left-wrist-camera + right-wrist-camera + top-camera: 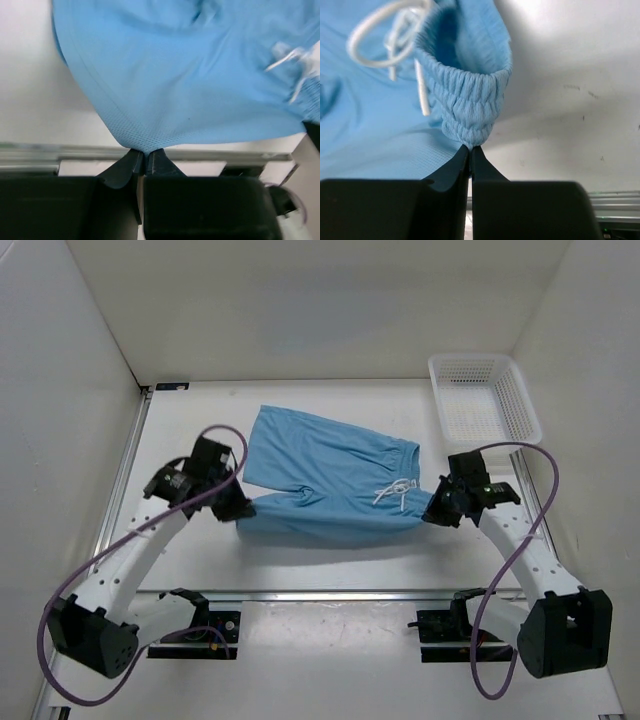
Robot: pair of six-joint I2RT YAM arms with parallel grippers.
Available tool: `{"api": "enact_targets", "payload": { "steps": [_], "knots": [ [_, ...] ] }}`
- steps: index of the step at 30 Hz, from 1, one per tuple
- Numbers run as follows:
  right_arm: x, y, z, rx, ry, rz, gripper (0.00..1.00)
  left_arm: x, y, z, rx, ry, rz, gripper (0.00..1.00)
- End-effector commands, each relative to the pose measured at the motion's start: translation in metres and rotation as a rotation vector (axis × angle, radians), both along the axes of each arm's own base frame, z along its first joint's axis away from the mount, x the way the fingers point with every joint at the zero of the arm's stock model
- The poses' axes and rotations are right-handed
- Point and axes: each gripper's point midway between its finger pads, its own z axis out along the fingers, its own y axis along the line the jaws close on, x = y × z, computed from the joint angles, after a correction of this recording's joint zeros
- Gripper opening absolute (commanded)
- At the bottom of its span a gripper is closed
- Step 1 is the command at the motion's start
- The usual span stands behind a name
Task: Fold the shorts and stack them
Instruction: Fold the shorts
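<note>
The light blue shorts (pixel 325 480) lie across the middle of the table, waistband to the right, with the white drawstring (pixel 392 491) on top. My left gripper (pixel 237 510) is shut on the hem corner of the near leg (pixel 145 137), lifting it. My right gripper (pixel 437 508) is shut on the near end of the gathered waistband (pixel 472 120), also lifted. The drawstring hangs loose in the right wrist view (pixel 385 45).
A white mesh basket (pixel 484 400) stands at the back right, just beyond my right arm. White walls close in the table on the left, back and right. A metal rail (pixel 330 593) runs along the near edge.
</note>
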Motion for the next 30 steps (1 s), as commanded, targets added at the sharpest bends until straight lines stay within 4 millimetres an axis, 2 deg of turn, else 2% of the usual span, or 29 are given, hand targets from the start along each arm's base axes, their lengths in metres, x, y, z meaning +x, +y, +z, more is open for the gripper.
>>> {"api": "enact_targets", "payload": {
  "steps": [1,2,3,4,5,6,7,8,9,10,12,13,14,15,16,17,18,19,20,21,22,23,24,25,26,27,28,29,30],
  "knots": [
    [0.027,-0.008,0.035,-0.049,-0.089,-0.033,0.00,0.058,0.018,0.045,0.070,-0.147,0.041,0.10],
    [0.039,-0.006,0.042,-0.052,-0.096,-0.026,0.00,0.074,0.020,0.052,0.086,-0.175,0.053,0.10],
    [0.049,-0.006,0.046,-0.061,-0.110,-0.033,0.00,0.093,0.019,0.046,0.108,-0.156,0.056,0.10],
    [0.058,-0.004,0.042,-0.065,-0.093,-0.032,0.00,0.113,0.022,0.068,0.107,-0.211,0.059,0.10],
    [0.074,-0.003,0.056,-0.068,-0.127,-0.040,0.00,0.125,0.022,0.071,0.113,-0.218,0.059,0.10],
    [0.084,-0.001,0.060,-0.066,-0.138,-0.041,0.00,0.144,0.021,0.061,0.130,-0.192,0.055,0.10],
    [0.096,0.001,0.054,-0.069,-0.122,-0.040,0.00,0.158,0.027,0.062,0.138,-0.194,0.068,0.10],
    [0.111,0.002,0.066,-0.073,-0.152,-0.048,0.00,0.177,0.029,0.079,0.146,-0.244,0.069,0.10],
    [0.120,0.004,0.068,-0.078,-0.155,-0.040,0.00,0.190,0.028,0.080,0.157,-0.259,0.067,0.10],
    [0.131,0.001,0.057,-0.108,-0.126,-0.052,0.00,0.210,0.037,0.060,0.186,-0.213,0.085,0.10],
    [0.155,0.004,0.067,-0.110,-0.159,-0.060,0.00,0.241,0.038,0.076,0.197,-0.274,0.082,0.10],
    [0.167,0.006,0.055,-0.115,-0.137,-0.059,0.00,0.255,0.040,0.058,0.212,-0.233,0.078,0.10],
    [0.175,0.008,0.054,-0.116,-0.135,-0.059,0.00,0.274,0.038,0.079,0.205,-0.297,0.091,0.10],
    [0.191,0.007,0.065,-0.109,-0.166,-0.070,0.00,0.285,0.036,0.081,0.210,-0.314,0.082,0.10],
    [0.201,0.011,0.050,-0.109,-0.134,-0.063,0.00,0.298,0.032,0.060,0.211,-0.278,0.062,0.10],
    [0.209,0.014,0.049,-0.101,-0.132,-0.058,0.00,0.313,0.032,0.076,0.196,-0.320,0.062,0.10],
    [0.228,0.018,0.046,-0.095,-0.137,-0.066,0.00,0.323,0.027,0.071,0.179,-0.317,0.049,0.10],
    [0.238,0.024,0.045,-0.076,-0.138,-0.055,0.06,0.339,0.020,0.038,0.172,-0.271,0.034,0.10],
    [0.249,0.026,0.045,-0.074,-0.147,-0.056,0.17,0.351,0.022,0.030,0.161,-0.273,0.028,0.14],
    [0.260,0.026,0.030,-0.062,-0.119,-0.065,0.29,0.367,0.015,0.043,0.108,-0.335,0.013,0.31],
    [0.276,0.030,0.046,-0.043,-0.168,-0.062,0.52,0.374,0.008,0.036,0.080,-0.334,-0.006,0.52],
    [0.286,0.033,0.051,-0.022,-0.193,-0.085,0.67,0.380,0.008,0.022,0.059,-0.315,-0.015,0.81],
    [0.290,0.032,0.053,-0.025,-0.212,-0.091,0.79,0.378,0.005,0.017,0.050,-0.302,-0.036,0.91],
    [0.290,0.032,0.059,-0.021,-0.230,-0.092,0.88,0.376,0.004,0.017,0.042,-0.305,-0.041,0.94],
    [0.289,0.030,0.063,-0.028,-0.244,-0.099,0.91,0.369,0.005,0.036,0.044,-0.335,-0.047,0.96],
    [0.286,0.028,0.079,-0.027,-0.283,-0.106,0.91,0.356,0.009,0.012,0.070,-0.271,-0.058,0.97],
    [0.275,0.028,0.072,-0.046,-0.263,-0.090,0.91,0.348,0.017,0.011,0.106,-0.257,-0.052,1.00],
    [0.267,0.024,0.071,-0.066,-0.259,-0.090,0.91,0.337,0.022,0.029,0.126,-0.281,-0.050,1.00],
    [0.258,0.022,0.085,-0.060,-0.287,-0.092,0.91,0.328,0.027,0.026,0.149,-0.265,-0.053,1.00]
  ]
}}
